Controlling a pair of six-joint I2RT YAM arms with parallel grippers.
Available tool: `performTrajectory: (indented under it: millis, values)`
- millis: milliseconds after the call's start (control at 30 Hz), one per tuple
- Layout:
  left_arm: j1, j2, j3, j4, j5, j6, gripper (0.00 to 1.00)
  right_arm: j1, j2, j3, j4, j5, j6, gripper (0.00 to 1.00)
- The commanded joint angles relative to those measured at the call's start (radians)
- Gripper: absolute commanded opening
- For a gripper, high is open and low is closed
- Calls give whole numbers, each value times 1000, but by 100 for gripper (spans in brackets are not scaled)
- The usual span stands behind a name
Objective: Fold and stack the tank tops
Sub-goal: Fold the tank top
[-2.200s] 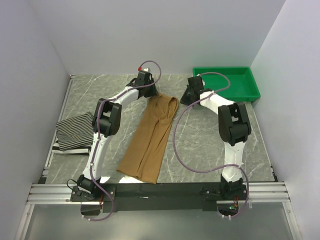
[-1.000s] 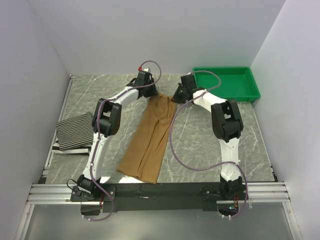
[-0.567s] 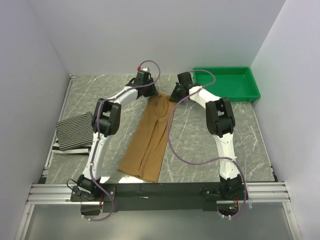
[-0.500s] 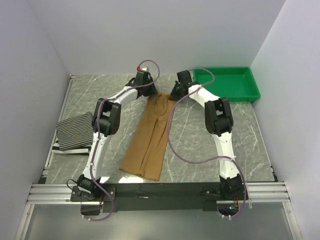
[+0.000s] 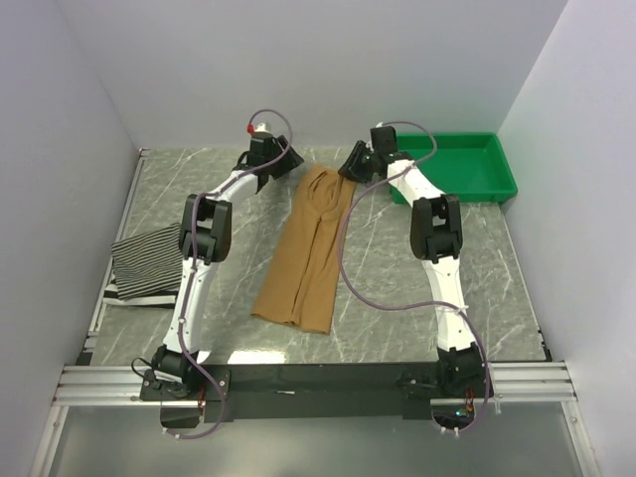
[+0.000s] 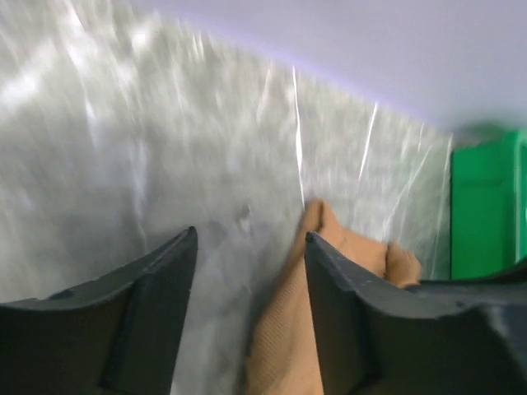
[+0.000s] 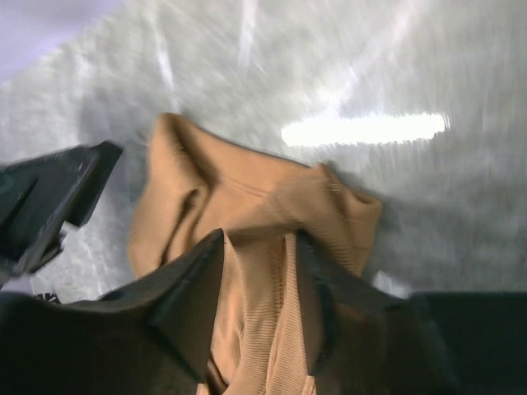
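The tan-brown tank top [image 5: 303, 248] lies stretched out lengthwise in the middle of the table, its straps bunched at the far end. My left gripper [image 5: 290, 162] hovers open beside the left strap; in the left wrist view [image 6: 251, 233] its fingers are apart over bare table and the cloth's edge [image 6: 284, 329]. My right gripper [image 5: 350, 164] is open at the right strap. In the right wrist view [image 7: 259, 234] a ridge of tan cloth [image 7: 247, 189] lies loose between the spread fingers. The two striped tank tops [image 5: 149, 256] sit folded in a stack at the left, the thin-striped one on top.
A green tray [image 5: 447, 195] stands at the back right, just behind my right arm, and shows at the right edge of the left wrist view [image 6: 486, 214]. White walls close in the back and both sides. Cables loop off both arms.
Both arms have reached further back, dragging the tan top away from the front edge. Both grippers have opened and let go of the straps.
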Motion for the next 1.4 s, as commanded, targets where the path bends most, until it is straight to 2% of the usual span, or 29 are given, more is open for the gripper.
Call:
performTrajectory:
  millis: [0,100,133,200,233,300,333,367,433,500,533,567,633,667,700,733,767,867,933,1067,1167,1333,1367]
  values:
    - [23,32,69,146,75,-9,65,-8,-5,45,172,-84,-69,48]
    - [40,-35,21,191,86,-8,68,-8,-88,28,225,-87,-86,58]
    - [49,-111,-15,217,81,-15,68,-7,-112,17,239,-86,-84,64]
    - [54,-205,-163,228,48,-28,68,-5,-189,-12,242,-55,-81,67]
    - [54,-307,-221,226,28,-37,68,-2,-212,-18,238,-51,-81,72]
    - [50,-411,-376,176,-6,-58,68,4,-279,-38,183,-14,-78,74]
    - [43,-516,-430,151,-35,-86,67,21,-306,-55,161,1,-78,75]
    - [37,-570,-538,89,-54,-94,67,30,-335,-114,132,18,-70,76]
    - [9,-731,-646,21,-126,-117,66,50,-412,-179,83,84,-44,76]
    - [-14,-840,-820,-79,-137,-135,62,82,-473,-263,-7,97,-27,76]
    - [-43,-943,-875,-108,-137,-150,60,98,-510,-308,-36,171,-29,75]
    - [-61,-989,-977,-135,-184,-150,57,148,-554,-443,-56,211,-37,74]
    - [-121,-1119,-1062,-279,-251,-179,56,205,-726,-640,-23,311,-26,74]
    - [-143,-1164,-1163,-313,-282,-190,56,264,-790,-843,27,342,14,74]
    - [-164,-1207,-1215,-353,-293,-205,56,289,-912,-947,60,351,43,74]
    - [-199,-1292,-1268,-369,-293,-244,56,315,-970,-1046,96,344,70,72]
    - [-216,-1334,-1361,-378,-289,-259,55,337,-1020,-1218,145,345,133,71]
    - [-294,-1494,-1508,-422,-292,-347,53,435,-1184,-1445,158,388,227,68]
    - [-354,-1601,-1569,-432,-324,-414,53,535,-1290,-1536,167,419,271,67]
    - [-388,-1687,-1676,-444,-342,-469,53,670,-1373,-1685,178,462,415,67]
    - [-388,-1678,-1707,-412,-351,-459,56,759,-1384,-1725,227,488,500,67]
    - [-388,-1616,-1721,-381,-371,-433,59,851,-1315,-1713,247,563,609,67]
    - [-388,-1611,-1725,-378,-384,-433,62,869,-1308,-1719,271,572,641,67]
